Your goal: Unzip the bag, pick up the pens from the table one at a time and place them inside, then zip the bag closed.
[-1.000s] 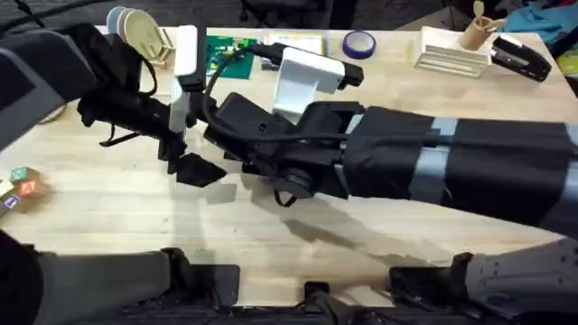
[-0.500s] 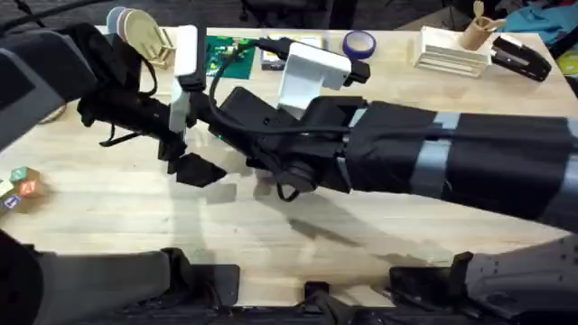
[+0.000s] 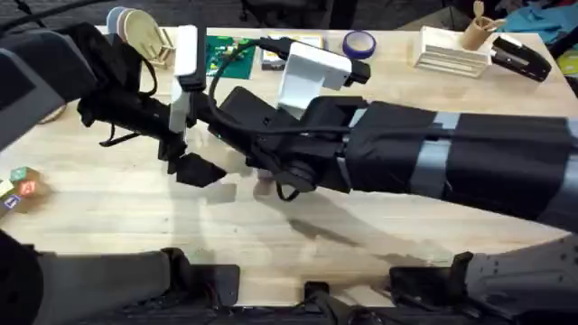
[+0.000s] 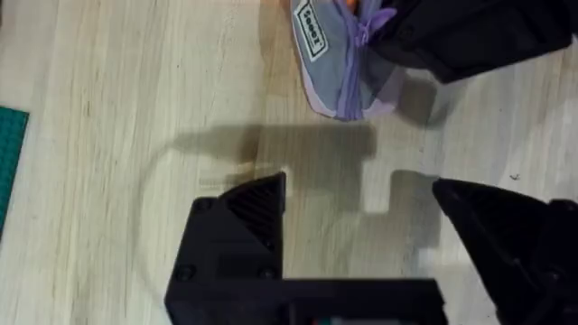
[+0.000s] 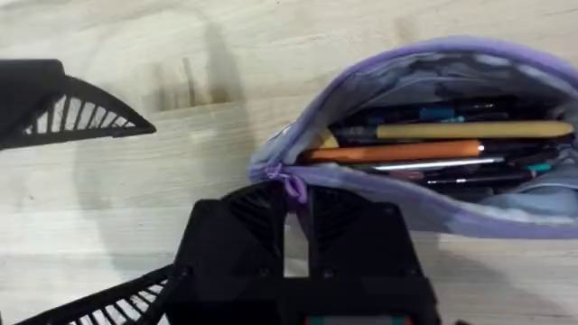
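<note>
The lavender bag (image 5: 379, 81) lies on the light-wood table (image 3: 117, 226) with its zipper open. Inside it I see an orange pen (image 5: 397, 152), a yellow pencil (image 5: 470, 131) and dark pens (image 5: 433, 113). My right gripper (image 5: 296, 203) is shut on the purple zipper pull (image 5: 291, 185) at the bag's end. My left gripper (image 4: 359, 185) hangs open over bare wood a short way from the bag (image 4: 339, 63), and the right gripper (image 4: 470, 36) shows beside the bag there. From overhead the left gripper (image 3: 194, 167) sits left of the right arm, which hides the bag.
Along the table's back edge stand a green mat (image 3: 221, 50), a purple tape roll (image 3: 358, 42), a wooden rack with discs (image 3: 140, 32), a white tray (image 3: 452, 54) and a black stapler (image 3: 519, 56). Coloured blocks (image 3: 18, 185) lie at the left edge.
The right arm has shifted slightly away from the bases and then held still. The left arm has not moved.
</note>
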Available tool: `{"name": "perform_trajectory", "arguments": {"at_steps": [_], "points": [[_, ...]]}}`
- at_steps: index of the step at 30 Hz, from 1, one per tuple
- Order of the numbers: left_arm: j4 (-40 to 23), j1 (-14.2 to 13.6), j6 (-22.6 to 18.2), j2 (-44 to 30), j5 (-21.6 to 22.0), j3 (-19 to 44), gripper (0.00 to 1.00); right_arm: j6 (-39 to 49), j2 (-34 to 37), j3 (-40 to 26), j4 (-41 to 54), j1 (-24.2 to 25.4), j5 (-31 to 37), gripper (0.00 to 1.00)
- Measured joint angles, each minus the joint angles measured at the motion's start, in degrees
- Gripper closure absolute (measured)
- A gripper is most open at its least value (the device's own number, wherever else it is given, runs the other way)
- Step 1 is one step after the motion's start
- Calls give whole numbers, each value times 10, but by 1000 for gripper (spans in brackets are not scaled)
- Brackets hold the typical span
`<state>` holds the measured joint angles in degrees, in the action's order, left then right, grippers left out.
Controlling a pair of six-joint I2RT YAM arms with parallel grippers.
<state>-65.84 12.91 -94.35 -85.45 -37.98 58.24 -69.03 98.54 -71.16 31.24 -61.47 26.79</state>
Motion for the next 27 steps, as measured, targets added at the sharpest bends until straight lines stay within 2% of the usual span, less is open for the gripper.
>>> {"name": "perform_trajectory", "arguments": {"at_steps": [7, 11, 23, 27], "points": [[0, 0, 0, 0, 0, 0, 7, 0, 0, 0, 0, 0, 0, 902], [0, 0, 0, 0, 0, 0, 7, 0, -8, 0, 0, 0, -2, 959], [0, 0, 0, 0, -1, 0, 7, 0, -60, 0, 2, 0, -7, 971], [-1, 0, 0, 0, -17, 0, 8, 0, -67, 0, 4, 1, -7, 970]]}}
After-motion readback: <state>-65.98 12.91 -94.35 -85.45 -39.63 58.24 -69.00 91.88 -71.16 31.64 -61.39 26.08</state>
